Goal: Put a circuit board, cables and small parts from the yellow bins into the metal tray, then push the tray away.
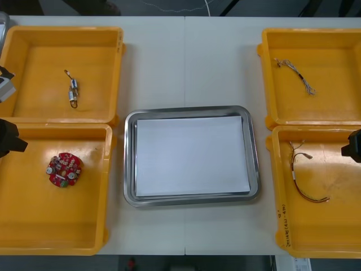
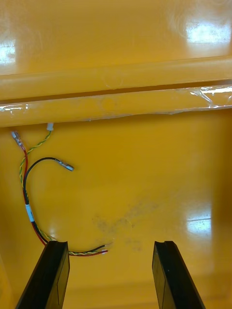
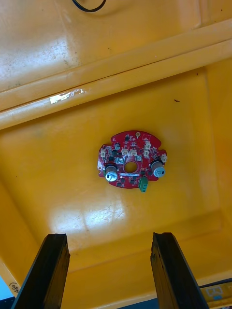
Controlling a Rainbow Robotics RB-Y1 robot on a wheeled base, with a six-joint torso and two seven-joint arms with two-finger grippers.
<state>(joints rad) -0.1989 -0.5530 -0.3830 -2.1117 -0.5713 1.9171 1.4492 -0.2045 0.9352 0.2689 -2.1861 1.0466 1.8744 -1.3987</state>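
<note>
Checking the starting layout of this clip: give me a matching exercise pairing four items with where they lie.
Things: 1 circuit board; 2 red and yellow cable; 3 small metal part; 4 metal tray.
Places: A near right bin; B far left bin; C near left bin; D between the bins.
Pairs: 1-C, 2-A, 3-B, 4-D.
Left gripper and right gripper hover open over the near bins.

Steep overhead; wrist cameras above bins [image 1: 56, 226]
</note>
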